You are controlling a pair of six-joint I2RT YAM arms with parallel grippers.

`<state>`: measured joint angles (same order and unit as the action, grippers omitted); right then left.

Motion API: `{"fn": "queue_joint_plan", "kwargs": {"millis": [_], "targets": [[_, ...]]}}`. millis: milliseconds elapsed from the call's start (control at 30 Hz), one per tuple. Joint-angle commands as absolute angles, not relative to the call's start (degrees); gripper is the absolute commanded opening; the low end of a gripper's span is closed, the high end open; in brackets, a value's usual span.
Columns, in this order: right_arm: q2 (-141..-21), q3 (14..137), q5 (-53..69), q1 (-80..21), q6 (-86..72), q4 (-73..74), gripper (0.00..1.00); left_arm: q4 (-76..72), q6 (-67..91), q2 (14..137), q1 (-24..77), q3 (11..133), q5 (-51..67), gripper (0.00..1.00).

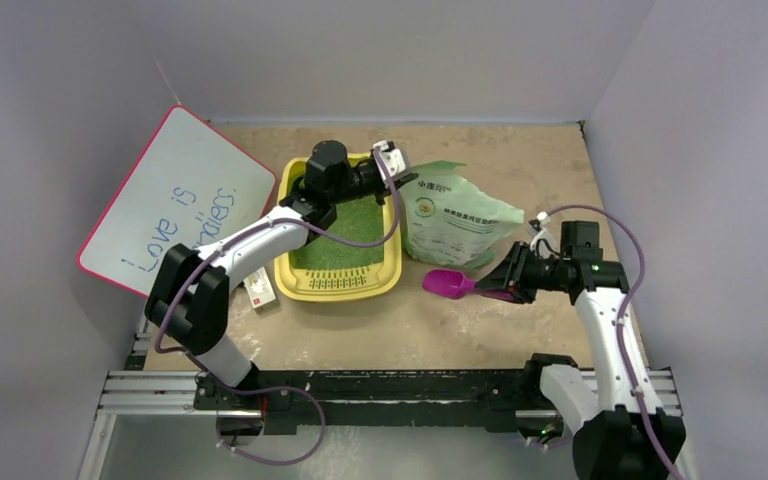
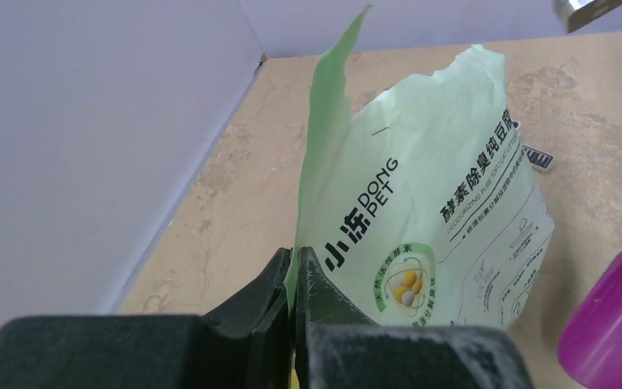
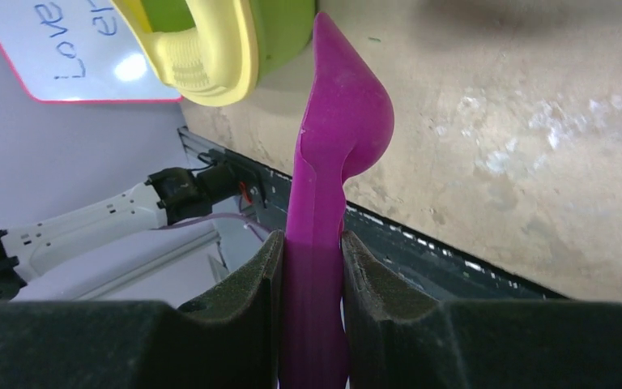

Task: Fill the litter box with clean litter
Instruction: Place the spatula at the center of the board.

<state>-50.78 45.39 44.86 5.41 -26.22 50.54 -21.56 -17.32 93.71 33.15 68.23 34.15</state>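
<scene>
**Both grippers clamped: bag edge on the left, scoop on the right**

The left gripper pinches the torn top flap of the pale green bag, jaws together with only the film between them. That arm reaches across the litter box, with its wrist over the box's far right corner. The right gripper clamps the handle of the purple scoop, whose bowl points toward the box's near right corner. The bag stands just right of the box. Clean litter covers the box floor. The bag reads "DONG PET". The white board left of the box reads "Love is", and the rest is partly hidden.
</scene>
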Motion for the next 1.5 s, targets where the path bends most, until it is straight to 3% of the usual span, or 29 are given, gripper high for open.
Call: {"fn": "queue_joint_plan", "kwargs": {"millis": [0,233,333,433,633,933,1167,1367,1467], "targets": [[-55.03,40.6,53.42,4.73,-29.9,31.95,0.0,-16.93,-24.71,91.02,35.42,66.46,33.01,0.0],[-67.67,37.34,49.66,2.39,-25.58,27.12,0.03,-19.46,-25.95,88.44,36.83,60.54,28.49,0.0],[-69.08,37.3,45.1,2.38,-25.26,27.8,0.19,-18.8,-25.51,88.42,36.82,60.64,28.63,0.0],[-67.95,37.48,41.88,2.43,-25.07,30.02,0.42,-18.65,-25.49,88.5,36.83,60.35,28.66,0.0],[-60.26,45.89,28.89,2.46,-25.06,42.26,0.63,-18.52,-25.42,88.2,36.81,59.34,28.97,0.0],[-54.35,63.12,20.22,2.46,-23.56,50.48,0.73,-19.34,-24.64,87.36,36.82,57.82,28.66,0.0],[-58.12,60.22,22.56,2.46,-23.21,49.41,0.7,-18.91,-24.16,87.05,36.83,58.1,29.18,0.0],[-57.01,64.51,21.95,2.46,-22.43,40.46,0.72,-18.28,-23.57,85.17,36.82,57.04,32.55,0.0],[-57.61,67.24,31.89,2.46,-16.57,31.38,0.73,-18.24,-21.9,84.38,36.75,57.5,35.75,0.0]]}}
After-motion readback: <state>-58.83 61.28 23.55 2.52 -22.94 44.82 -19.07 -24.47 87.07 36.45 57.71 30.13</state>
